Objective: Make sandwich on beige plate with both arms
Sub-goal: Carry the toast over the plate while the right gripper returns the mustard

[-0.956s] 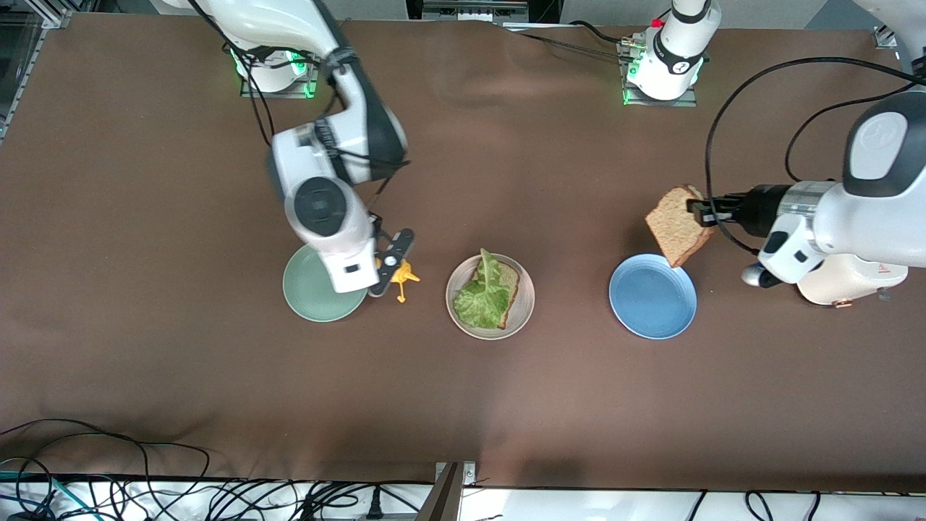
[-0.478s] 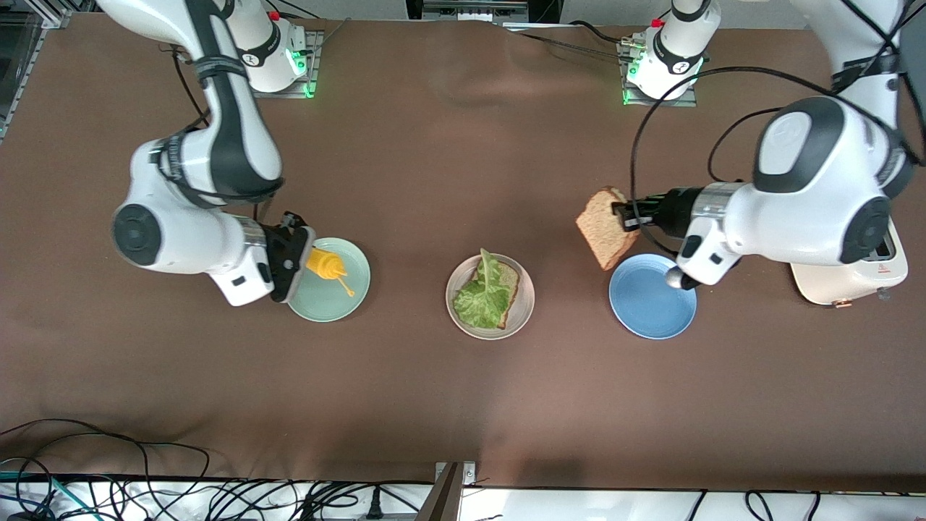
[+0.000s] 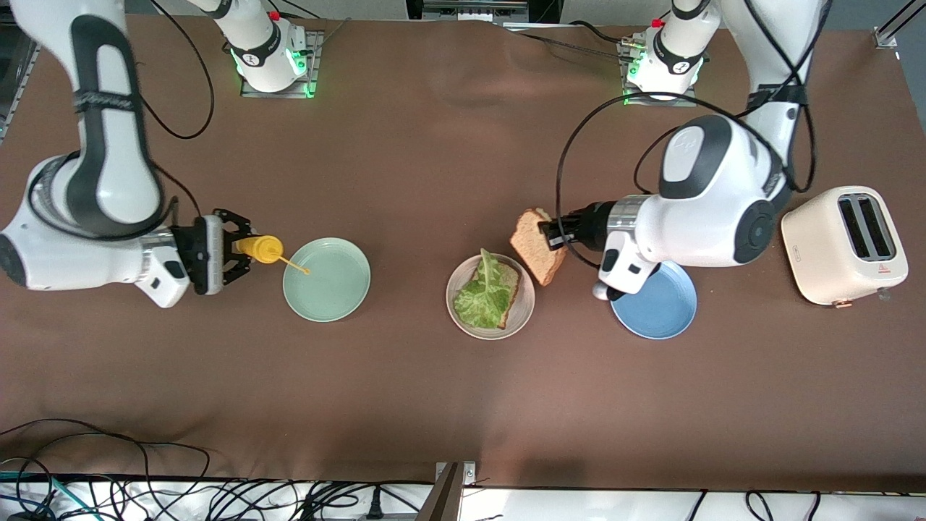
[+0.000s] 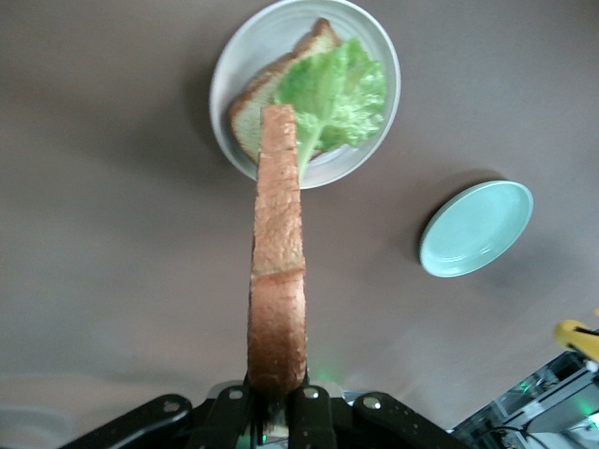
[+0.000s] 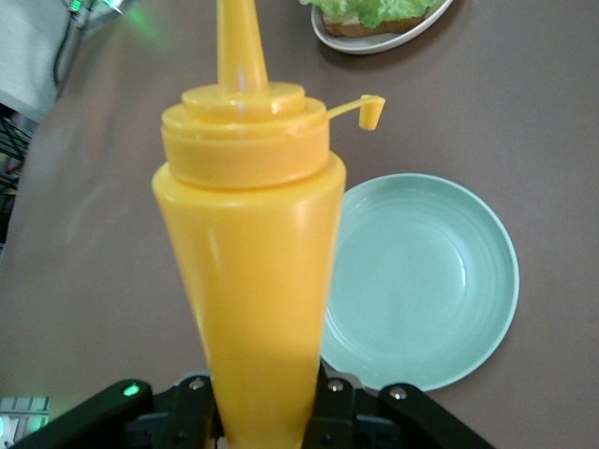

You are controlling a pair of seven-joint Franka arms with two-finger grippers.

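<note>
Brown table (image 3: 434,398); lettuce (image 3: 486,295) hides bread on beige plate (image 3: 527,312).

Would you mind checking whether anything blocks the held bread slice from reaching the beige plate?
Nothing visible does. The left gripper holds the bread slice over the beige plate's edge; only lettuce on bread awaits.

Even, bright overhead light, soft short shadows cast under the plates on the brown counter (image 3: 434,405), mild glare on the white arm shells, yellow bottle (image 5: 248,262) slightly softened up close, front view sharp throughout
</note>
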